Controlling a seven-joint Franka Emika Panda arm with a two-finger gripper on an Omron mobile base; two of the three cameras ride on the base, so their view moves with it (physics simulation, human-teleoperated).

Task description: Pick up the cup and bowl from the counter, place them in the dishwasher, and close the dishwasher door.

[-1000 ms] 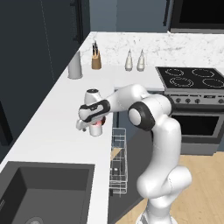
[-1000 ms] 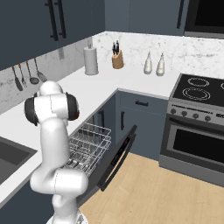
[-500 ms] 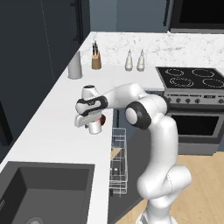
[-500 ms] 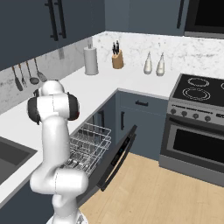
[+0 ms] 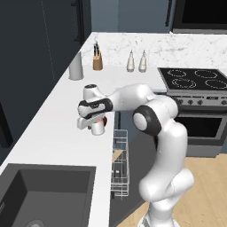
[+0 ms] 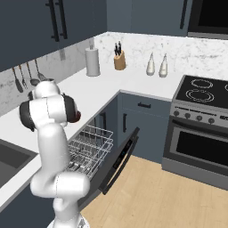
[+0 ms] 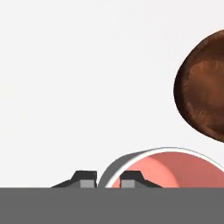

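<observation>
Two dark fingertips point(image 7: 84, 178) of the gripper point(image 7: 108, 179) are straddling the cup's point(image 7: 166, 168) thin whitish rim, one outside, one inside the pink-red hollow, pinched on the wall. The cup is held just above the smooth white counter point(image 7: 78, 78), looking light, rigid and probably slick. Right of it, apart, the glossy reddish-brown bowl point(image 7: 203, 87) is waiting; its rim seems the natural hold.

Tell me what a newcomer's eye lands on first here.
The white arm bent low over the counter, its gripper shut on the rim of the cup, one finger inside and one outside. Next, the bowl beside the cup. Then the dishwasher, its door down and rack pulled out.
</observation>
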